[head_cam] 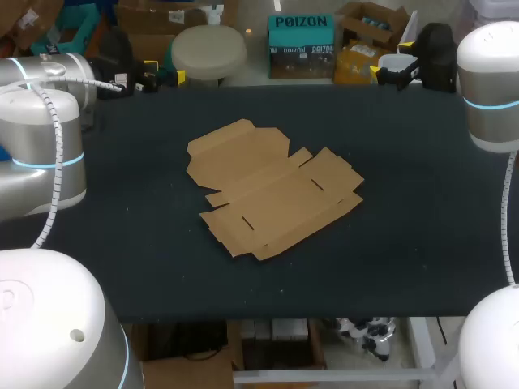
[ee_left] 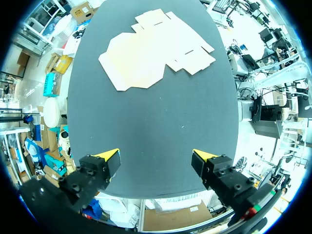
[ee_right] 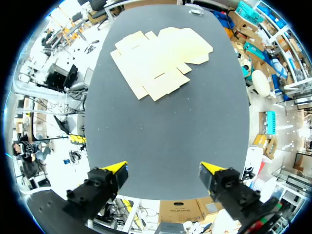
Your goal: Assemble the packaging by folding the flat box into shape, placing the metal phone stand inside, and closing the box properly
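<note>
The left hand (ee_left: 156,156) is held spread wide and empty above one edge of the table (head_cam: 405,243), and the right hand (ee_right: 163,169) is spread likewise above the opposite edge. Farther out, near the middle, the flat box (head_cam: 272,190) is laid unfolded, probably so that folding can be begun from both sides. No metal phone stand is seen.

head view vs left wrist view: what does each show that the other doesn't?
Head view only: the bodies of the left arm and right arm, one at each side of the dark table. Left wrist view only: a close view of the left gripper, fingers open, near the table's edge and well short of the flat box. Both: the flat box lying unfolded on the table, nothing touching it.
</note>
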You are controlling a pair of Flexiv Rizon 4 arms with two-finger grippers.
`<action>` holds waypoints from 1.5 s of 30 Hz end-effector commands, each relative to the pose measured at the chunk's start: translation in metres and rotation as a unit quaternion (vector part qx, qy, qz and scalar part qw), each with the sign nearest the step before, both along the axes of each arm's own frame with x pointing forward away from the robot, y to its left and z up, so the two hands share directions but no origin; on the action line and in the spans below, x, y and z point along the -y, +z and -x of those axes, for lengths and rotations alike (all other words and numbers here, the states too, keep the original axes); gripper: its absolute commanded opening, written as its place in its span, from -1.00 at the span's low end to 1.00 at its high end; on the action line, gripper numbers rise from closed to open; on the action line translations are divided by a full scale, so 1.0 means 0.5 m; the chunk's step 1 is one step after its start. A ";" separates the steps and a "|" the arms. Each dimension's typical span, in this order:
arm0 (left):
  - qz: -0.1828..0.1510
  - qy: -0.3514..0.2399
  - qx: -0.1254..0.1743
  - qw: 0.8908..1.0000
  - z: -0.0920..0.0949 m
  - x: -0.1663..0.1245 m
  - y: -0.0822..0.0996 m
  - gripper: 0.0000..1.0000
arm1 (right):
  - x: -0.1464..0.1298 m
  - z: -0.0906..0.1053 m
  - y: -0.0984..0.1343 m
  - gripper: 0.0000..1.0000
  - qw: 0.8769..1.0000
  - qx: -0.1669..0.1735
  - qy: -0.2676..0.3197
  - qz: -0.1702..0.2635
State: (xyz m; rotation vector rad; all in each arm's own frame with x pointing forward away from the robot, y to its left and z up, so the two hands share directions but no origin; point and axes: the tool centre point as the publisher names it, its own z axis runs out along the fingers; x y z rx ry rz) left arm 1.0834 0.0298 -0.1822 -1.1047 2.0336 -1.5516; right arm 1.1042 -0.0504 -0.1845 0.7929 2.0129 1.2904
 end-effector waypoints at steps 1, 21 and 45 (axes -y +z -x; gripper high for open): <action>0.000 0.000 0.000 1.000 0.000 0.000 0.000 1.00 | 0.000 0.000 0.000 1.00 1.000 0.000 0.000 0.000; 0.000 0.000 0.000 1.000 0.000 0.000 0.000 1.00 | 0.000 0.000 0.000 1.00 1.000 0.000 0.000 0.000; 0.015 0.021 -0.007 1.000 0.018 0.007 0.008 1.00 | -0.002 0.011 0.002 1.00 1.000 -0.002 -0.016 0.004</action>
